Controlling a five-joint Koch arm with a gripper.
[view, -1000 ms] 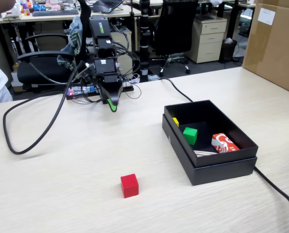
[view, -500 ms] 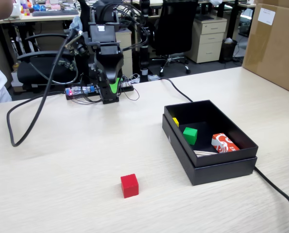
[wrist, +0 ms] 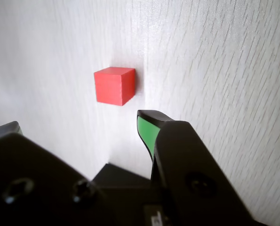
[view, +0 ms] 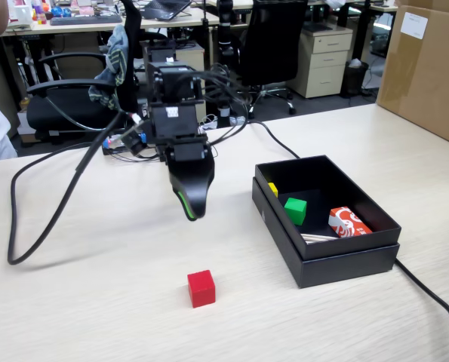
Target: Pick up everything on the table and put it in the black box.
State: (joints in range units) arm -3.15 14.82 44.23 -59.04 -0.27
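Observation:
The small red cube [view: 201,288] lies on the beige table [view: 96,302], near its front edge in the fixed view. In the wrist view the cube [wrist: 114,85] lies just ahead of the jaws. My gripper [view: 191,205] hangs above the table, behind the cube and left of the black box [view: 345,268]. In the wrist view the gripper [wrist: 81,121] is open, a wide gap between the green-padded finger [wrist: 147,132] and the other jaw, with nothing in it. The black box stands at the right.
Inside the box lie a green cube [view: 295,210], a yellow piece [view: 273,188] and a red-and-white packet [view: 349,222]. A brown carton [view: 428,68] stands at the far right. Black cables [view: 28,226] loop across the left of the table and run past the box's right corner.
The arm has swung forward and down from the back of the table, bringing the gripper closer to the red cube. The cube and box have not moved.

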